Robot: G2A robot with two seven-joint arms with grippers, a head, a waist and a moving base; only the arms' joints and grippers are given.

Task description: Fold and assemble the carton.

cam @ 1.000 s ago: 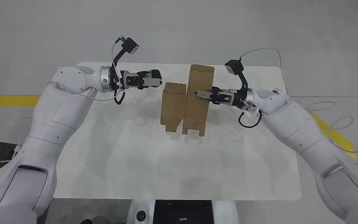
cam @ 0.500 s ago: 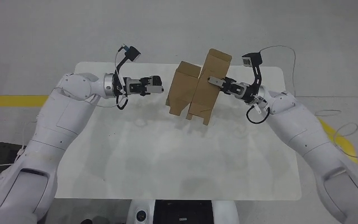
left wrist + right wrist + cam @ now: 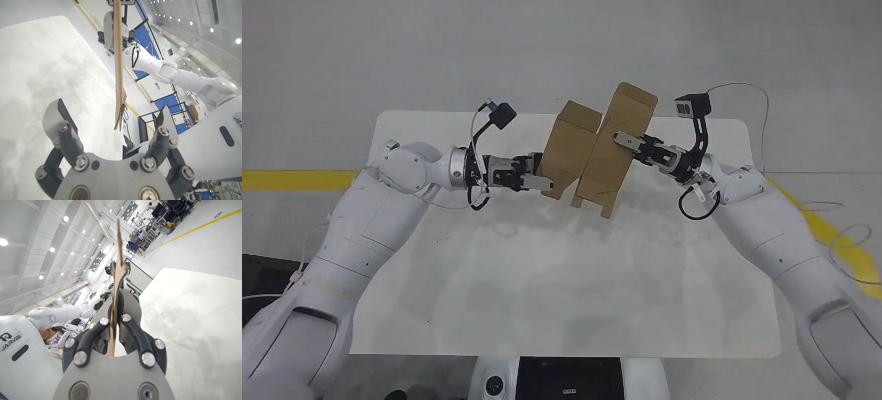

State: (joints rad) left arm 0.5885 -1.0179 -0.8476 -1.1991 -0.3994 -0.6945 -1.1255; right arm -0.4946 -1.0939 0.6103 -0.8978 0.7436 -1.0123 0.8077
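Flat carton (image 3: 597,150) held up in the air over the far half of the white table (image 3: 542,290), tilted.

The right gripper (image 3: 627,142) is clamped tight on the flattened brown cardboard, which isn't touching the tabletop. The left gripper (image 3: 542,183) sits at the carton's opposite lower edge with its fingers spread apart; the cardboard edge lines up with the gap and no pad is visibly on it. The table is plain white with faint grey smudges. Around it there's grey floor with a yellow line (image 3: 287,180), and the wrist views catch a big hall with round ceiling lights (image 3: 66,218) and blue panels (image 3: 166,100).
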